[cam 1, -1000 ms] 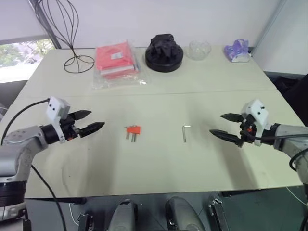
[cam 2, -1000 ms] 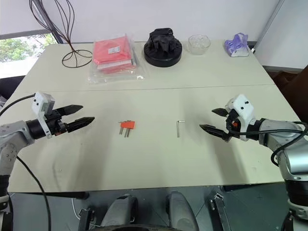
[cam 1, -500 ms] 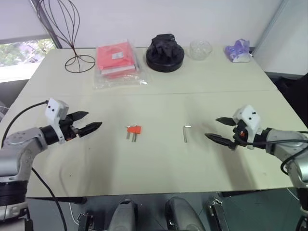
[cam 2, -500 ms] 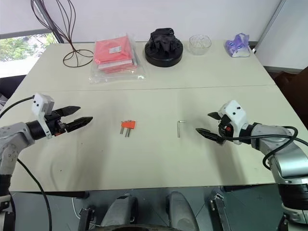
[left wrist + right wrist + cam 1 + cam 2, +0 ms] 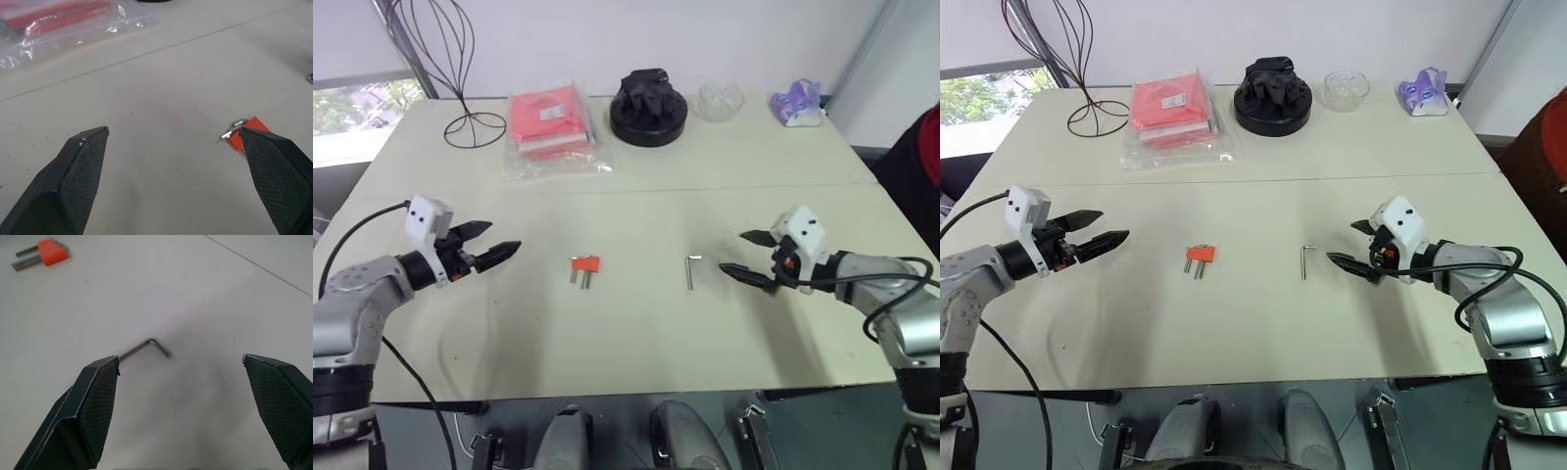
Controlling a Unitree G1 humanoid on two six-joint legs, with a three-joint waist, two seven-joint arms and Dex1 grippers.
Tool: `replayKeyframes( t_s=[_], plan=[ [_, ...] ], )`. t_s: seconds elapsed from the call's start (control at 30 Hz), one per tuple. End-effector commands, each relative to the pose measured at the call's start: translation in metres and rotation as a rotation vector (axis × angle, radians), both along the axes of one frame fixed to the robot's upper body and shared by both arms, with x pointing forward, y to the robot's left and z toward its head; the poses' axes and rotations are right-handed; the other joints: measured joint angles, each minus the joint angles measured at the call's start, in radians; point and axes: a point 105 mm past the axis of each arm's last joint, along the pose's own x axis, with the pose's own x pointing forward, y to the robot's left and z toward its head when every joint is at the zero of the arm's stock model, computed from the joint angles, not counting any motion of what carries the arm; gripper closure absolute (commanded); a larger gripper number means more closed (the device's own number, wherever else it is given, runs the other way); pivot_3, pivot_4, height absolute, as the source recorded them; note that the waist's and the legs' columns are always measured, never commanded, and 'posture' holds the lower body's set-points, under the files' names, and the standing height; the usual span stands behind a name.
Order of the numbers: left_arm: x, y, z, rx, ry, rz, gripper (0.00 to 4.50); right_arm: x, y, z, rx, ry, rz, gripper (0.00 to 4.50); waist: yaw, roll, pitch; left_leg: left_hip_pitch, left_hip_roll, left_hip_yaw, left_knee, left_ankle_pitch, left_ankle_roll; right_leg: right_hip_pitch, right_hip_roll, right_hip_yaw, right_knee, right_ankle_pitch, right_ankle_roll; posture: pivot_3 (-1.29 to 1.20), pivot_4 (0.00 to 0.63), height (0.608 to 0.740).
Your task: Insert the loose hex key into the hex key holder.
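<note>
The loose hex key (image 5: 689, 270), a thin silver L-shaped rod, lies flat on the cream table (image 5: 636, 323) near the middle. Left of it lies the hex key holder (image 5: 584, 264), a small orange block with short grey keys sticking toward the front edge. My right gripper (image 5: 744, 255) is open, its fingertips just right of the hex key and low over the table; the right wrist view has the hex key (image 5: 146, 346) ahead between the fingers. My left gripper (image 5: 497, 242) is open, well left of the holder, which lies beside one finger as an orange block (image 5: 247, 132).
Along the far edge stand a wire stand (image 5: 460, 93), a red packet in clear plastic (image 5: 548, 122), a black round object (image 5: 648, 106), a glass bowl (image 5: 719, 98) and a purple item (image 5: 797, 101). A seam (image 5: 705, 186) crosses the table.
My right gripper has moved left toward the loose hex key and slightly lower. The left gripper has stayed about where it was. Both stay open.
</note>
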Motion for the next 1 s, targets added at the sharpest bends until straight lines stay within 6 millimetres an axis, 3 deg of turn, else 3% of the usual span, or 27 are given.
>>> replayKeyframes(
  t_s=[0.03, 0.1, 0.2, 0.33, 0.53, 0.8, 1.0],
  plan=[
    [0.002, 0.0, 0.009, 0.004, -0.045, -0.003, 0.05, 0.003, 0.003, 0.014, -0.012, -0.059, 0.012, 0.32, 0.001, 0.0, 0.0, 0.0, 0.0, 0.0, 0.0, 0.0, 0.0, 0.0, 0.0, 0.0, 0.0, 0.0, 0.0, 0.0, 0.15, 0.74],
    [0.002, -0.003, 0.01, 0.008, -0.046, -0.032, 0.05, 0.004, 0.009, 0.018, -0.003, -0.074, 0.032, 0.32, 0.001, 0.0, 0.0, 0.0, 0.0, 0.0, 0.0, 0.0, 0.0, 0.0, 0.0, 0.0, 0.0, 0.0, 0.0, 0.0, 0.15, 0.74],
    [-0.001, -0.017, 0.016, 0.051, -0.041, -0.149, 0.05, 0.006, 0.037, 0.022, 0.038, -0.088, 0.122, 0.32, -0.004, 0.0, 0.0, 0.0, 0.0, 0.0, 0.0, 0.0, 0.0, 0.0, 0.0, 0.0, 0.0, 0.0, 0.0, 0.0, 0.15, 0.74],
    [-0.009, -0.025, 0.01, 0.255, 0.016, -0.32, 0.05, 0.013, 0.095, 0.012, 0.068, -0.11, 0.281, 0.32, -0.013, 0.0, 0.0, 0.0, 0.0, 0.0, 0.0, 0.0, 0.0, 0.0, 0.001, 0.0, 0.0, 0.0, 0.0, 0.0, 0.15, 0.74],
    [-0.008, -0.035, 0.023, 0.254, 0.005, -0.388, 0.05, 0.032, 0.172, -0.013, 0.084, -0.127, 0.454, 0.32, -0.027, 0.0, 0.0, -0.001, 0.0, 0.0, 0.0, 0.0, 0.0, -0.002, 0.001, -0.001, 0.002, 0.0, 0.0, 0.0, 0.15, 0.74],
    [-0.019, -0.043, 0.026, 0.202, -0.007, -0.371, 0.05, 0.053, 0.214, -0.032, 0.026, -0.148, 0.546, 0.32, -0.029, 0.0, 0.0, -0.001, 0.0, 0.0, 0.001, 0.0, 0.0, -0.004, -0.001, -0.001, 0.007, 0.0, 0.0, 0.0, 0.15, 0.74],
    [-0.031, -0.042, 0.02, 0.184, 0.001, -0.329, 0.05, 0.057, 0.216, -0.047, -0.007, -0.107, 0.589, 0.32, -0.034, 0.0, 0.0, 0.0, 0.0, -0.001, 0.0, 0.0, 0.0, -0.005, -0.001, 0.0, 0.01, 0.0, 0.0, 0.0, 0.15, 0.74]
  ],
)
